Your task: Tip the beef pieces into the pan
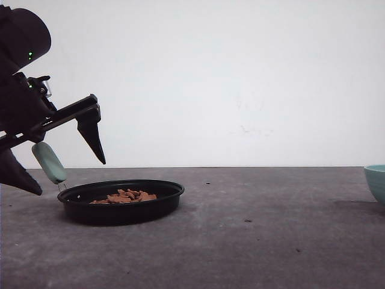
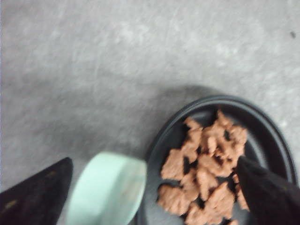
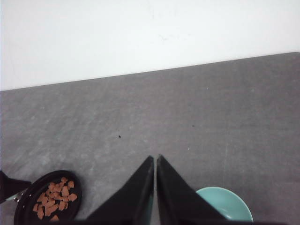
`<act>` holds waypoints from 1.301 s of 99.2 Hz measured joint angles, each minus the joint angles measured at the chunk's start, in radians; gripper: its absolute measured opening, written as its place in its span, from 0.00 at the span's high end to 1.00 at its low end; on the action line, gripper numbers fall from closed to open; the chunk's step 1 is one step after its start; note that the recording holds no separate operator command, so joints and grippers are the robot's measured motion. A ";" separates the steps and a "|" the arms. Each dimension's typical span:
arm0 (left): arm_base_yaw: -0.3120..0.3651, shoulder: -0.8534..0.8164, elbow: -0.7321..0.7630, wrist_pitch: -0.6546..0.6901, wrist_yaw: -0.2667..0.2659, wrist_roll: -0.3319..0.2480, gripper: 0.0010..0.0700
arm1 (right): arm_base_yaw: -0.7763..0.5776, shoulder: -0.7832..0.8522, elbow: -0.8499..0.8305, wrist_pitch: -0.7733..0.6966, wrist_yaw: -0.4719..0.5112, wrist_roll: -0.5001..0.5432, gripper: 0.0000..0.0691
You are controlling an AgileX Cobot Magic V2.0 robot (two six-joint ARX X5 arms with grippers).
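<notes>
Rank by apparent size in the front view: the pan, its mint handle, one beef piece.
1. pan
2. mint handle, though nearer the camera perhaps
3. one of the beef pieces

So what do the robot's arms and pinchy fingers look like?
Both are black. The left gripper has long, pointed, wedge-shaped fingers on a straight bar, under a chunky rounded arm with tiny green lights. The right gripper has the same black pointed fingers.

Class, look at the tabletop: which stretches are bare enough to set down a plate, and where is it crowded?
The wide bare stretch lies between the pan and the teal bowl, plus the strip in front of both. The left end is crowded: the open left pincer hangs over the pan's handle, beef pieces inside.
</notes>
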 joint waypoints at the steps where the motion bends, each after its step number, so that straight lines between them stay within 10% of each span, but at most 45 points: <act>1: 0.000 -0.001 0.000 -0.003 0.000 0.000 0.01 | 0.000 0.000 0.000 0.001 0.000 0.000 0.99; 34: 0.043 -0.231 0.000 -0.017 -0.089 0.012 0.01 | 0.000 0.048 0.000 0.005 0.000 -0.039 0.99; 71: 0.105 -0.649 0.008 -0.109 -0.136 0.172 0.02 | 0.000 0.103 -0.006 0.136 0.042 -0.167 0.99; 97: 0.105 -0.918 0.008 -0.232 -0.152 0.294 0.88 | 0.001 0.038 -0.035 0.271 0.068 -0.214 0.99; 129: 0.105 -1.097 0.013 -0.485 -0.184 0.439 0.97 | 0.001 -0.333 -0.411 0.364 0.177 -0.290 0.99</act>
